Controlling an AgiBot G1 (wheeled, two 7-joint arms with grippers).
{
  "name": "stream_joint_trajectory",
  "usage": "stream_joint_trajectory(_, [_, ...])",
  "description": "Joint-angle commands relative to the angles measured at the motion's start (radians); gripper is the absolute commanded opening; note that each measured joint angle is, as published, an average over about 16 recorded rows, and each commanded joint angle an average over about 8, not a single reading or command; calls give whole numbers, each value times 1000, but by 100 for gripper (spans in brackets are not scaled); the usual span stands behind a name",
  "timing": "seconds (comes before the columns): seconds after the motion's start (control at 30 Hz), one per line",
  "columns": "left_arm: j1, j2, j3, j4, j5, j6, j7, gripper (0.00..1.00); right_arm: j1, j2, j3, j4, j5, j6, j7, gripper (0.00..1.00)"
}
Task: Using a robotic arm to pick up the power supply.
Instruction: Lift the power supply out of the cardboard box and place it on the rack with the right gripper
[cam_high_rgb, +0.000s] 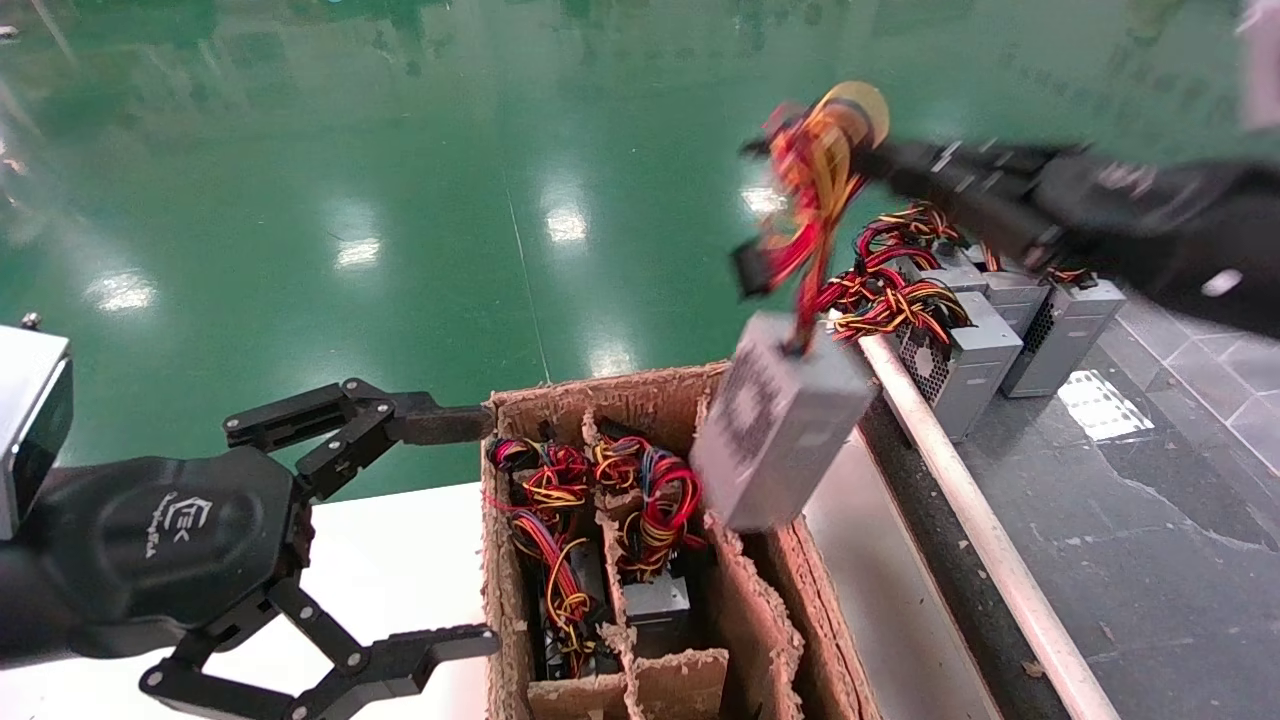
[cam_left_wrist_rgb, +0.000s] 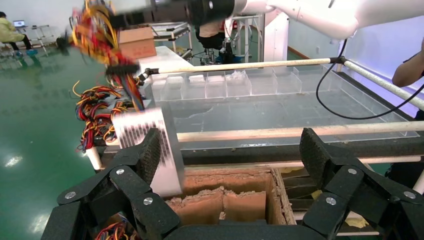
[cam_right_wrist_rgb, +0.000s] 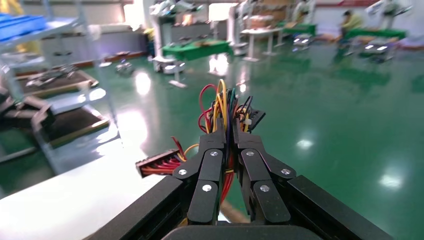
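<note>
My right gripper (cam_high_rgb: 872, 157) is up at the right, shut on the red, yellow and orange wire bundle (cam_high_rgb: 815, 170) of a power supply (cam_high_rgb: 775, 430). The grey vented box hangs tilted from those wires above the right edge of the cardboard box (cam_high_rgb: 600, 395). In the right wrist view the right gripper (cam_right_wrist_rgb: 227, 131) pinches the wires (cam_right_wrist_rgb: 220, 102); the metal box is out of sight there. My left gripper (cam_high_rgb: 465, 530) is open at the lower left beside the carton, holding nothing. In the left wrist view the left gripper (cam_left_wrist_rgb: 230, 155) frames the carton (cam_left_wrist_rgb: 225, 200), and the hanging power supply (cam_left_wrist_rgb: 135, 127) sits behind one finger.
More power supplies with wire bundles (cam_high_rgb: 560, 500) sit in the carton's divided cells. Several others (cam_high_rgb: 965, 365) stand in a row on the dark surface at the right, behind a pale rail (cam_high_rgb: 960, 500). A white tabletop (cam_high_rgb: 400, 540) lies under my left gripper.
</note>
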Motion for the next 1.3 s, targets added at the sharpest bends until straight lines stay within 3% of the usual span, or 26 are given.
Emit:
stream_joint_trajectory(0.03, [0,0,0,0,0,0,0,100,27,13,11,-26,6,-5,-3,0])
stream_joint_trajectory(0.37, [0,0,0,0,0,0,0,100,162,111,34,-193,-40,-35,-95,0])
stream_joint_trajectory(0.83, [0,0,1,0,-1,0,1,100,280,242,20,-438,-132,-77,-218,0])
stream_joint_trajectory(1.07, [0,-1,1,0,-1,-1,1,100,309,254,-12,-557,-197,-76,-287,0])
stream_joint_trajectory(1.3, [0,-1,2,0,-1,-1,1,100,318,199,-47,-667,-252,-45,-335,0])
